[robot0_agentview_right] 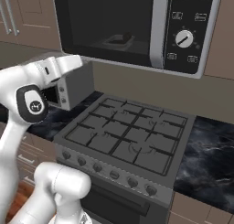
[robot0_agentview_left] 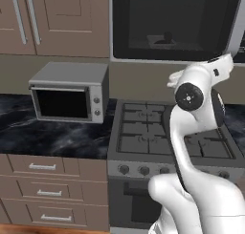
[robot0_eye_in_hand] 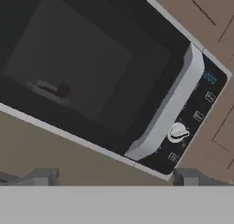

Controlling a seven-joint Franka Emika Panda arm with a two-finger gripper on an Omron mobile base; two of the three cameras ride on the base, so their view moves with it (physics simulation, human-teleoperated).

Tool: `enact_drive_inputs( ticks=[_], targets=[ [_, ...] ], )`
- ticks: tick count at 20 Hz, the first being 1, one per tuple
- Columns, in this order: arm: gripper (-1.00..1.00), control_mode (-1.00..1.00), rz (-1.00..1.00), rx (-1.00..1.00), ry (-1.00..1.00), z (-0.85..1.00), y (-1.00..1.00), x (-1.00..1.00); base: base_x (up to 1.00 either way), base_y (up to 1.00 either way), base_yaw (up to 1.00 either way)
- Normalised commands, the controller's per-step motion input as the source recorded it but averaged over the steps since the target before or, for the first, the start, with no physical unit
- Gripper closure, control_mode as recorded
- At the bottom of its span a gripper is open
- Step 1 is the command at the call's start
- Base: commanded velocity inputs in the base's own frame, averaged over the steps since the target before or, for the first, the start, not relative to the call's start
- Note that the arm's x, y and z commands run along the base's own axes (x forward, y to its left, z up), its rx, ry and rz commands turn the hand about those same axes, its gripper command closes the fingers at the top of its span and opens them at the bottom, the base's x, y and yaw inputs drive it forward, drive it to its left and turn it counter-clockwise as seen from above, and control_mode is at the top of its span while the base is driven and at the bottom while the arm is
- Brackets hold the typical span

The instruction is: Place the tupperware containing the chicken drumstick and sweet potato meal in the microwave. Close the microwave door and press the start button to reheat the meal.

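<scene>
Tupperware of clear pale plastic, small and shallow [robot0_agentview_left: 160,41], sits on the floor of the dark cavity of the wide black microwave with silver-grey trim [robot0_agentview_right: 137,22], mounted above the grey gas stove [robot0_agentview_right: 130,136]. A dark rounded lump on top of it, seen through the glass, looks like the reddish-brown chicken drumstick [robot0_eye_in_hand: 63,90]; the sweet potato cannot be made out. The black microwave door with its broad silver-grey handle [robot0_eye_in_hand: 167,111] appears closed, the handle lying flush beside the black control panel with a white round dial [robot0_eye_in_hand: 178,132]. So placing the meal and shutting the door look done; what seems left is pressing the start button, one of the small squares on that panel, though which one is too small to tell. The tool [robot0_eye_in_hand: 116,176] hangs in front of the microwave, its two finger tips spread wide apart and holding nothing. A small grey toaster oven with two knobs [robot0_agentview_left: 69,92] stands on the dark marble surface [robot0_agentview_left: 57,137], left of the stove
</scene>
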Motion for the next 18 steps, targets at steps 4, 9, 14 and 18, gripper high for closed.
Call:
enact_drive_inputs(
  ticks=[4, 9, 14, 18],
  targets=[
    [-1.0, -1.0, -0.04, 0.59, -0.1, 0.01, -0.8, -0.29, 0.0, 0.0, 0.0],
    [-1.0, -1.0, 0.05, 0.63, -0.07, 0.0, -0.68, -0.29, 0.0, 0.0, 0.0],
    [-1.0, -1.0, 0.16, 0.55, -0.1, 0.0, -0.47, -0.2, 0.0, 0.0, 0.0],
    [-1.0, -1.0, 0.2, 0.42, -0.16, 0.0, -0.17, -0.01, 0.0, 0.0, 0.0]
  ],
)
